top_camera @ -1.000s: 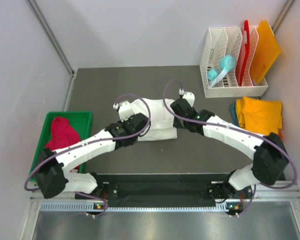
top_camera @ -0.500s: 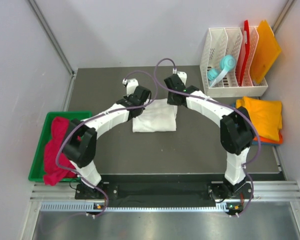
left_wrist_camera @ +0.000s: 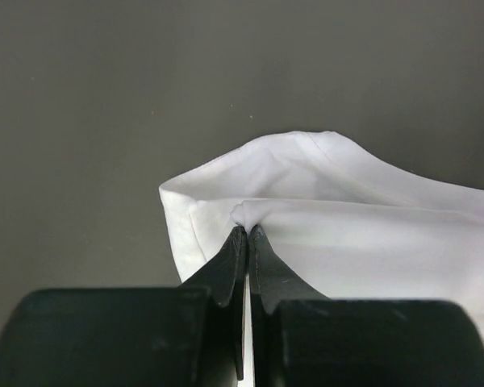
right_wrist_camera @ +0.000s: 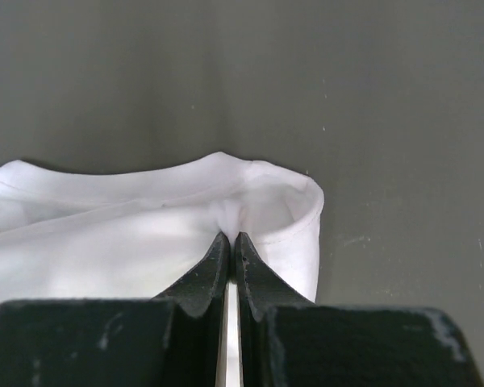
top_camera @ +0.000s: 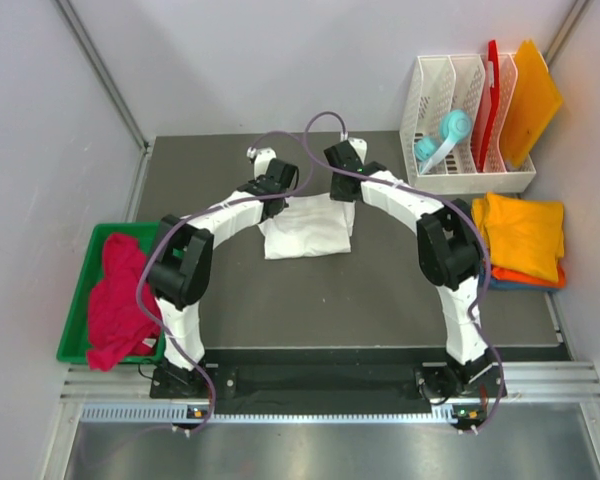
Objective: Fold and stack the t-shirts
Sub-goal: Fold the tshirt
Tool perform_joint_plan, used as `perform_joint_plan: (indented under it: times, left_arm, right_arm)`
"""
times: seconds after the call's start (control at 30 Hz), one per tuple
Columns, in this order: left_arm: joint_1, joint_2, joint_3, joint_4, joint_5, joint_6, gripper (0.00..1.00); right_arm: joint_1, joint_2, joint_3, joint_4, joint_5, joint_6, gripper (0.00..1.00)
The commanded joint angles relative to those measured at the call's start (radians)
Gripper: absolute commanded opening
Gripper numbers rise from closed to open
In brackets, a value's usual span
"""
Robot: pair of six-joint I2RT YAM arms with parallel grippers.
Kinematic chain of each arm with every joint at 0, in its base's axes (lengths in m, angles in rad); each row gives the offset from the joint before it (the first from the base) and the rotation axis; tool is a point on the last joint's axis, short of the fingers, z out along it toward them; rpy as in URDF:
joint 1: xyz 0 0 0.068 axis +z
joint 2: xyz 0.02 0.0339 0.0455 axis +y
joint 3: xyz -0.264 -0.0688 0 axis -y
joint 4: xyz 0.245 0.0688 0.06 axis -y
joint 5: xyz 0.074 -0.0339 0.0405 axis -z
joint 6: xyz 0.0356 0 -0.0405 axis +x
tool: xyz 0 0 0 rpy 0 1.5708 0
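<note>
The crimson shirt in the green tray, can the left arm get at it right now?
Probably not yet: the left gripper is shut on a corner of the white shirt. The crimson shirt lies uncovered in the green tray, so once freed, likely yes.

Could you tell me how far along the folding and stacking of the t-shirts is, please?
Done: a folded stack, yellow-orange shirt on top, lies at the right. In hand: the left gripper and right gripper are each shut on a corner of the partly folded white shirt. Left: finishing that fold, stacking it, and the crimson shirt lying crumpled in the green bin.
</note>
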Motion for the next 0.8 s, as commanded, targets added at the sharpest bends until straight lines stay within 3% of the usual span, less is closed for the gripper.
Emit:
perform_joint_plan:
  times: [0.0, 0.03, 0.07, 0.13, 0.17, 0.27, 0.3, 0.43, 0.47, 0.5, 0.57, 0.6, 0.63, 0.77]
  left_arm:
    - [0.028, 0.036, 0.061, 0.018, -0.019, 0.025, 0.00]
    - [0.031, 0.042, 0.070, 0.006, -0.024, 0.026, 0.04]
    - [0.031, 0.043, 0.085, -0.001, -0.039, 0.026, 0.13]
    - [0.030, 0.024, 0.076, 0.013, -0.054, 0.029, 0.36]
    - [0.031, -0.015, 0.052, 0.054, -0.057, 0.031, 0.58]
    - [0.028, -0.084, 0.033, 0.073, -0.068, 0.033, 0.85]
    - [0.028, -0.099, 0.032, 0.067, -0.062, 0.031, 0.86]
    - [0.011, -0.170, -0.010, 0.055, 0.004, 0.002, 0.82]
    - [0.002, -0.177, -0.042, 0.055, 0.016, -0.007, 0.79]
    - [-0.018, -0.184, -0.059, 0.064, 0.028, -0.015, 0.68]
    - [-0.038, -0.185, -0.115, 0.085, 0.068, -0.035, 0.49]
    - [-0.053, -0.181, -0.131, 0.099, 0.080, -0.044, 0.37]
    - [-0.058, -0.162, -0.140, 0.098, 0.103, -0.064, 0.34]
    - [-0.062, -0.109, -0.134, 0.065, 0.143, -0.107, 0.31]
  right_arm:
    - [-0.023, 0.036, 0.076, 0.016, 0.013, -0.040, 0.00]
    - [-0.022, 0.037, 0.085, 0.017, 0.013, -0.044, 0.01]
    - [-0.023, 0.033, 0.085, 0.031, 0.015, -0.049, 0.13]
    - [-0.023, 0.005, 0.052, 0.059, 0.025, -0.058, 0.23]
    - [-0.022, -0.039, 0.030, 0.109, 0.024, -0.063, 0.33]
    - [-0.017, -0.123, -0.031, 0.137, 0.027, -0.072, 0.50]
    - [-0.013, -0.144, -0.043, 0.137, 0.025, -0.072, 0.52]
    - [0.033, -0.239, -0.184, 0.169, -0.011, -0.067, 0.52]
    - [0.055, -0.266, -0.213, 0.189, -0.021, -0.060, 0.44]
    - [0.064, -0.276, -0.241, 0.203, -0.033, -0.042, 0.34]
    - [0.084, -0.283, -0.319, 0.244, -0.070, -0.018, 0.04]
    - [0.087, -0.276, -0.336, 0.252, -0.083, -0.003, 0.00]
    - [0.089, -0.250, -0.341, 0.248, -0.105, 0.003, 0.00]
    - [0.098, -0.205, -0.333, 0.220, -0.113, 0.009, 0.00]
